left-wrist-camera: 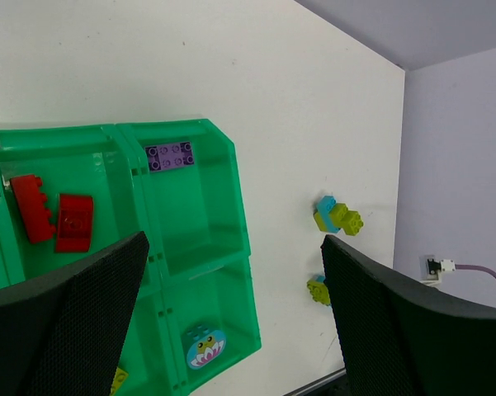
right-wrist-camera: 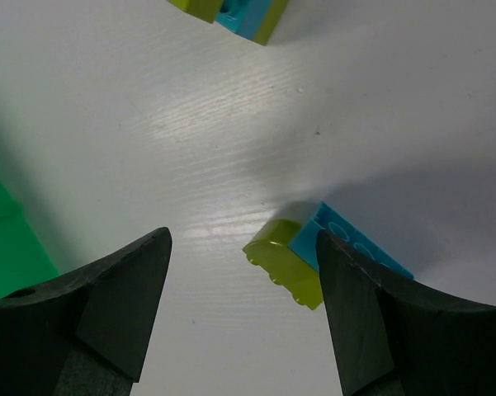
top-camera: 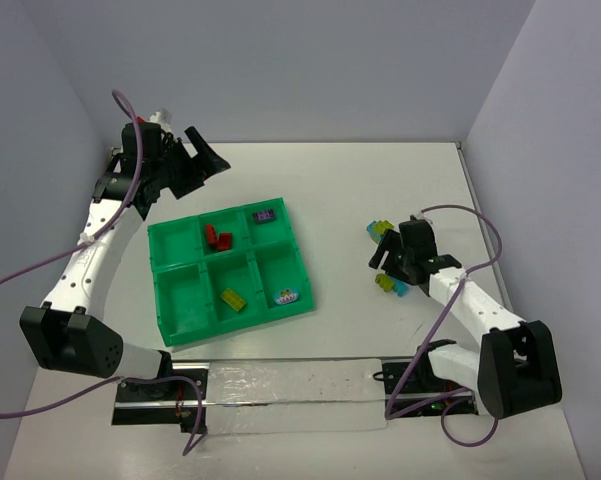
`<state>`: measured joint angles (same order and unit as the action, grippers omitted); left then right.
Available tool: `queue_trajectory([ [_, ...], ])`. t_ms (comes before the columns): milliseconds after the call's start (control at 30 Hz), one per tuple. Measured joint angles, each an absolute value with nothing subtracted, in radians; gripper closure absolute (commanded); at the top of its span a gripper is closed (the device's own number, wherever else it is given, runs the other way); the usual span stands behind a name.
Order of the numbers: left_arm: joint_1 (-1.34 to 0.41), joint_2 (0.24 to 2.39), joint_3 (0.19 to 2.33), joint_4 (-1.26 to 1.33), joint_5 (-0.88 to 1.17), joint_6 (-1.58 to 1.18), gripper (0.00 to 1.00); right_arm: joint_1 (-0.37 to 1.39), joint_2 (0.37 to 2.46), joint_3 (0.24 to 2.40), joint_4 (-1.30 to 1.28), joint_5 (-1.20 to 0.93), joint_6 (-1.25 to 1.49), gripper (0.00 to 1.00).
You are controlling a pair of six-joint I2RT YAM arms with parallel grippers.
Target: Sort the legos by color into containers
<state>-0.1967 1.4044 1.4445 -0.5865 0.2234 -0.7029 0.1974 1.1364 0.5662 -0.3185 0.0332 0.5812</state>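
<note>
Presently, the desk carries the green tray, well apart from the right claw; the left claw hangs raised near the tray, jaws apart, empty; right claw jaws apart, straddling a yellow-green-and-blue lego close beside one finger; recommend centring before closing.

Green tray: 2 red legos, purple lego; lime-blue legos outside.

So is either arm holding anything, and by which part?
Nothing. The left end effector and the right end effector both stand open; a yellow-green and blue lego lies beside the right one, ungripped.
</note>
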Motion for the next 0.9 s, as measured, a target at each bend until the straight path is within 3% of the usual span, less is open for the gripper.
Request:
queue_trajectory([
  [367,-0.201,1.404,1.444,-0.586,0.236,-0.704,0.07,0.279,1.172,0.525,-0.276,-0.101,0.628,0.20],
  [667,-0.217,1.405,1.444,-0.585,0.241,-0.704,0.07,0.200,1.029,0.638,-0.400,0.038,0.566,0.19],
  [900,-0.222,1.405,1.444,-0.584,0.242,-0.703,0.07,0.145,0.980,0.565,-0.456,0.093,0.640,0.19],
])
